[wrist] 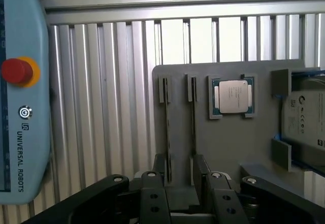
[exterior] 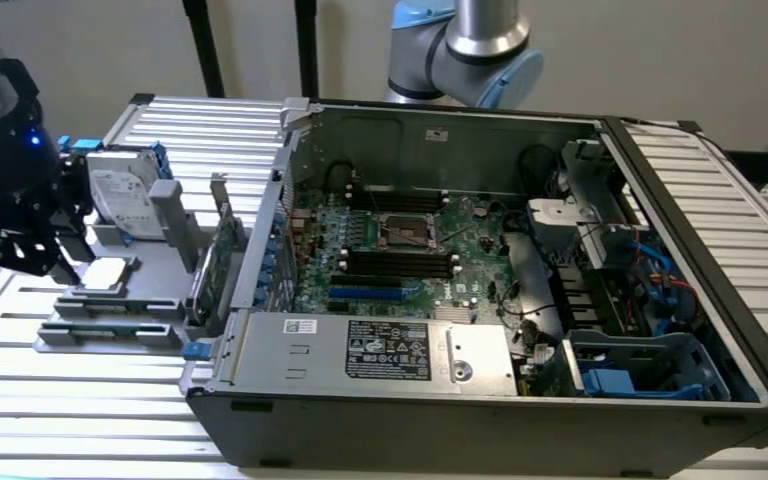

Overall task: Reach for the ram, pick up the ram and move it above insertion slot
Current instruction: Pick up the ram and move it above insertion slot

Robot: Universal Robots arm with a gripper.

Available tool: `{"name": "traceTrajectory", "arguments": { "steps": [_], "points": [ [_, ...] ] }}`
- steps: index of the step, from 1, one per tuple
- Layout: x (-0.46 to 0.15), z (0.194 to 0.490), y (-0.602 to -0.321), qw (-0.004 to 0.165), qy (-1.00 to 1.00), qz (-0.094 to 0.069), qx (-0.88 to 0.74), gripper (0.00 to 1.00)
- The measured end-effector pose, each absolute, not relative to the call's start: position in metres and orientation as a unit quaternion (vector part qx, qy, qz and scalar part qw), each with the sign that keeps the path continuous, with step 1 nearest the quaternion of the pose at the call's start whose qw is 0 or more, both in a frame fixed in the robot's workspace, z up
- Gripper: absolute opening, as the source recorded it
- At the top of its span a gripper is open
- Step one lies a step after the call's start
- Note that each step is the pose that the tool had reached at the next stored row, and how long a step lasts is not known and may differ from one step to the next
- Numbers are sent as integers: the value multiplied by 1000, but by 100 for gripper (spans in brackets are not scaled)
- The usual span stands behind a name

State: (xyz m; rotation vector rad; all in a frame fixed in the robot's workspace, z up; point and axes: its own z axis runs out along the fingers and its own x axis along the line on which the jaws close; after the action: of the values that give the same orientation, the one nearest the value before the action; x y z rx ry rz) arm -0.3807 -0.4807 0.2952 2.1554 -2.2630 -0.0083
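One ram on edge, long axis toward end effector | parted, gripping nothing

CPU in gray tray | hard drive beside | computer case open

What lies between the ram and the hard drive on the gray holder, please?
The processor chip, in its square pocket, lies between the ram and the hard drive; the wrist view shows it.
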Motion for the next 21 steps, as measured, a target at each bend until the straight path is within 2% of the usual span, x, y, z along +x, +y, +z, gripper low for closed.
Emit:
{"name": "traceTrajectory", "arguments": {
  "steps": [21],
  "points": [
    [-382, 257, -485, 8, -723, -3, 691, 36]
  ]
}}
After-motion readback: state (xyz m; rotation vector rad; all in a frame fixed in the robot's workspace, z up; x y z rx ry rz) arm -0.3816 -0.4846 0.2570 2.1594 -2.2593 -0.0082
